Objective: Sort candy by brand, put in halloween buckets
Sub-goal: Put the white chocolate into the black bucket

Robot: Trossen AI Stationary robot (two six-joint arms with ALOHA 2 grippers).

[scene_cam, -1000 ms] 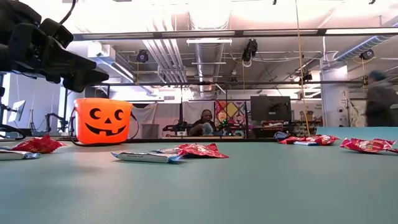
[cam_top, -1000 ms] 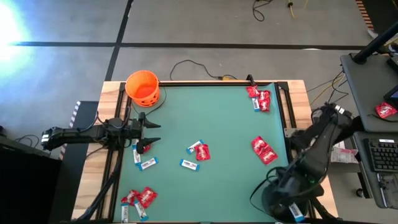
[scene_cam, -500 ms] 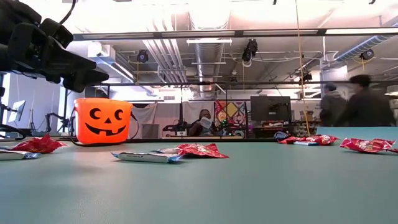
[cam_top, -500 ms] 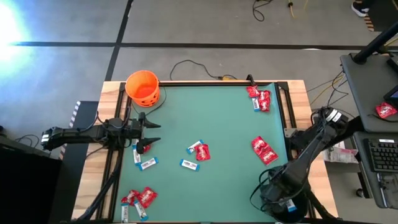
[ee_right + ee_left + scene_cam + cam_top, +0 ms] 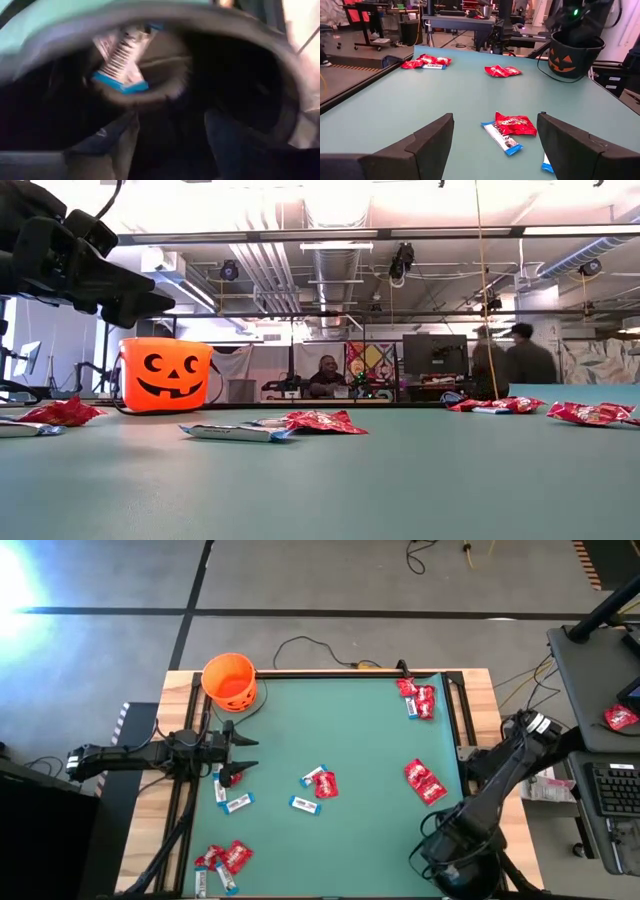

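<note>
Right gripper [image 5: 167, 145] over the black bucket [image 5: 280, 95] at the tabletop's near right corner, jaws apart; blue-and-white bar [image 5: 120, 62] loose inside, just ahead. Left gripper [image 5: 492, 145] open (nearer the middle candy [image 5: 515, 125]).

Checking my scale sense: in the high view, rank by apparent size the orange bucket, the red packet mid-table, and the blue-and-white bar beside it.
1. Orange bucket
2. Red packet
3. Blue-and-white bar, slimmer but nearly as long

Past the left gripper's [image 5: 492, 145] spread fingers, a red packet [image 5: 515, 124] touches a blue-and-white bar [image 5: 501, 138] on the green table [image 5: 445, 95]. A black bucket [image 5: 576, 52] stands well beyond, the other arm above it
</note>
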